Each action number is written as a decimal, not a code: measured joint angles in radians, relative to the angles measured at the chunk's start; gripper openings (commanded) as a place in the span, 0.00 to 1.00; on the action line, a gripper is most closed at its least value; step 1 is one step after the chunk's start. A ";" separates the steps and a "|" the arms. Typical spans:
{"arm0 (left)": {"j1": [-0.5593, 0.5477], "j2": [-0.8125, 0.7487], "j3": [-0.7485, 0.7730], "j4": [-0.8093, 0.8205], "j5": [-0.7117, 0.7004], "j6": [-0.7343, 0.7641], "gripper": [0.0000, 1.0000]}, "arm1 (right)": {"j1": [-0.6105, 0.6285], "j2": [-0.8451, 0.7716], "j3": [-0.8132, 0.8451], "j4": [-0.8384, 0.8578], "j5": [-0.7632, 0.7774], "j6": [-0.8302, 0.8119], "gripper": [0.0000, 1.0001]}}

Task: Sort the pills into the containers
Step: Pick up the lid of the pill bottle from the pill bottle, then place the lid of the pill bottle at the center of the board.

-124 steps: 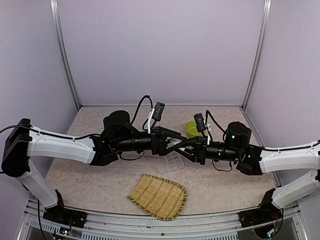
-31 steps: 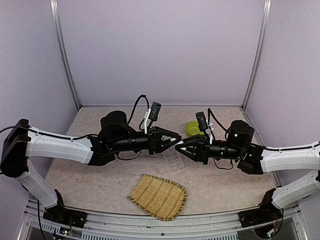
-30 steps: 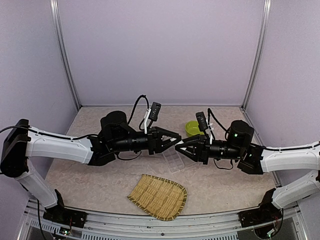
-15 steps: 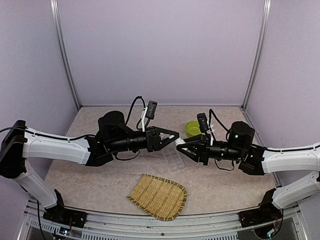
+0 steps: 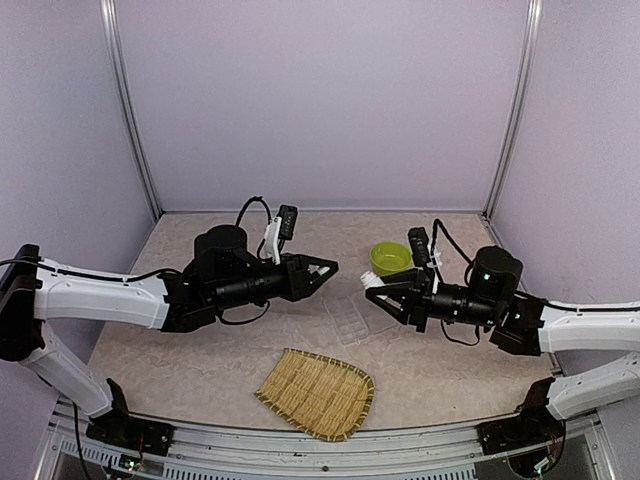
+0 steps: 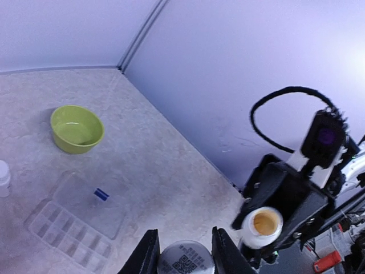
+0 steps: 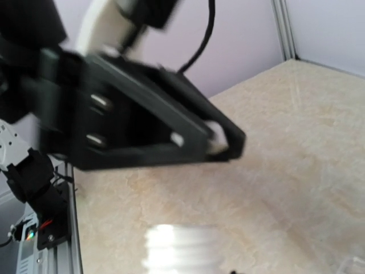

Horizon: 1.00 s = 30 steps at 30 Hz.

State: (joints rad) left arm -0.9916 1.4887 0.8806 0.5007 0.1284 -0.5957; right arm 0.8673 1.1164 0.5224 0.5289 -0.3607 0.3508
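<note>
A: What kind of place is this?
B: A robotics lab cell — plain lilac wall panels (image 5: 320, 100) framed by aluminium posts (image 5: 129, 110) box in a stone-patterned table (image 5: 200, 360), with a left arm (image 5: 100, 295) and right arm (image 5: 590, 325) bolted at its metal front rail (image 5: 320, 455).

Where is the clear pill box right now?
In the top view the organiser box lies mid-table, between the green bowl behind it and the bamboo tray nearer the arm bases.

A QR code is printed on the round grey cap (image 6: 183, 260) at bottom centre of the left wrist view; it carries no legible characters. The clear organiser box (image 6: 63, 233) bears a small blue mark (image 6: 101, 194), unreadable.
</note>
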 measured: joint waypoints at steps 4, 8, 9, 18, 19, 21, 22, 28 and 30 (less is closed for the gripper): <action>0.035 -0.006 -0.055 -0.029 -0.071 0.034 0.31 | 0.000 -0.047 -0.003 -0.018 0.017 -0.012 0.22; 0.072 -0.006 -0.109 -0.066 -0.140 0.067 0.31 | 0.000 -0.075 -0.003 -0.040 0.030 -0.019 0.22; 0.080 -0.006 -0.120 -0.073 -0.159 0.075 0.31 | 0.000 -0.080 -0.003 -0.047 0.032 -0.020 0.22; 0.122 0.048 -0.156 -0.087 -0.307 0.135 0.31 | 0.000 -0.092 -0.008 -0.069 0.045 -0.022 0.22; 0.123 0.065 -0.157 -0.085 -0.320 0.142 0.31 | 0.000 -0.093 -0.012 -0.069 0.047 -0.023 0.22; 0.127 0.098 -0.161 -0.083 -0.338 0.153 0.31 | 0.000 -0.098 -0.019 -0.069 0.052 -0.026 0.22; 0.130 0.115 -0.165 -0.082 -0.346 0.156 0.31 | 0.000 -0.102 -0.023 -0.069 0.054 -0.029 0.22; 0.150 0.204 -0.181 -0.055 -0.372 0.172 0.31 | 0.000 -0.137 -0.049 -0.078 0.079 -0.047 0.22; 0.156 0.231 -0.181 -0.040 -0.373 0.175 0.31 | 0.000 -0.149 -0.055 -0.084 0.086 -0.049 0.22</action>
State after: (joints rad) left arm -0.8356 1.7199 0.6998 0.4606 -0.2451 -0.4206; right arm 0.8673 0.9676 0.4675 0.4446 -0.2749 0.3016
